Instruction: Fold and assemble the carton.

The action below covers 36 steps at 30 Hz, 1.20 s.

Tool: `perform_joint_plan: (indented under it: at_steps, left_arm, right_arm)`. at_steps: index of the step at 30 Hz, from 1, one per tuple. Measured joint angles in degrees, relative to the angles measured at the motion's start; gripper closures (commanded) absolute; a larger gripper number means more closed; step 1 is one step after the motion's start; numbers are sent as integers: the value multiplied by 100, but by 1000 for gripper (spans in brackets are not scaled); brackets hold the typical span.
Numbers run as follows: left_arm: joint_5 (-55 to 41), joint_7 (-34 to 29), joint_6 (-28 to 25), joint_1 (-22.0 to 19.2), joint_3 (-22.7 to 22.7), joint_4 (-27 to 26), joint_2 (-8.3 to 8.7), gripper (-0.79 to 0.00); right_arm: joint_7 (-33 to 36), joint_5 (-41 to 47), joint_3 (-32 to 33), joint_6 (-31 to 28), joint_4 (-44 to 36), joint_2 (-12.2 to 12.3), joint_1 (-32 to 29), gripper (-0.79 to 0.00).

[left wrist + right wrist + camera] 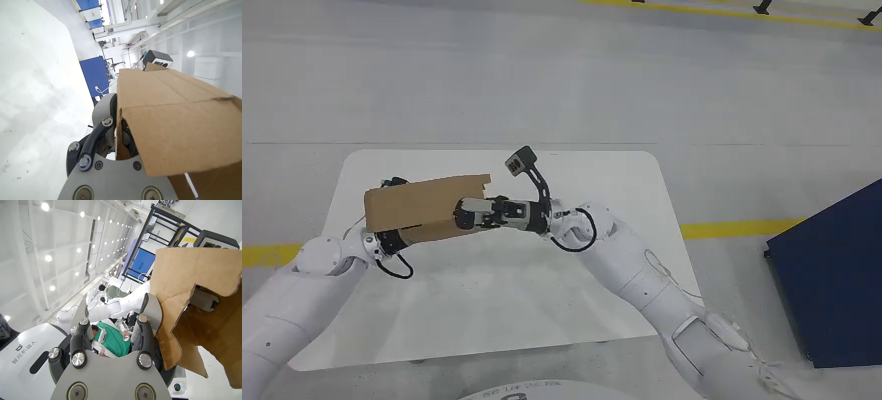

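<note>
The brown carton (175, 117) is gripped edge-on in the left hand (118, 117). One grey finger (102, 111) is pressed with its black pad against the outside of a cardboard wall, while the opposite finger is largely hidden under a folded flap. Fold creases and a short tear are visible on the carton's broad panel. A dark camera housing (158, 59) is seen just past its far edge, and the white table (34, 85) and a blue partition (94, 74) are seen beyond the hand.
</note>
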Motion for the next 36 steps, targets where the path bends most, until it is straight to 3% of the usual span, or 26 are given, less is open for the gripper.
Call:
perform_joint_plan:
  at_steps: [12, 17, 24, 31, 33, 36]
  left_arm:
    - [-231, -353, 22, -57, -146, 301, -130, 0]
    - [675, 285, -627, -163, -337, 535, -118, 0]
    - [1467, 897, -774, -82, -612, 423, -59, 0]
    - [1063, 585, -609, 140, -856, 163, -15, 0]
    - [899, 421, -541, 180, -891, 105, -13, 0]
    - [834, 190, -455, 207, -930, 60, -9, 0]
  right_arm:
    - [45, -66, 50, 74, -64, -29, -37, -548]
    - [316, 184, 152, 7, -184, -13, -161, -579]
    - [622, 476, 647, -140, -308, 107, -509, -662]
    - [421, -25, 1077, 189, -261, 232, -760, -563]
    - [274, -312, 1147, 387, -292, 263, -801, -449]
    - [205, -565, 1172, 686, -448, 291, -876, -403]
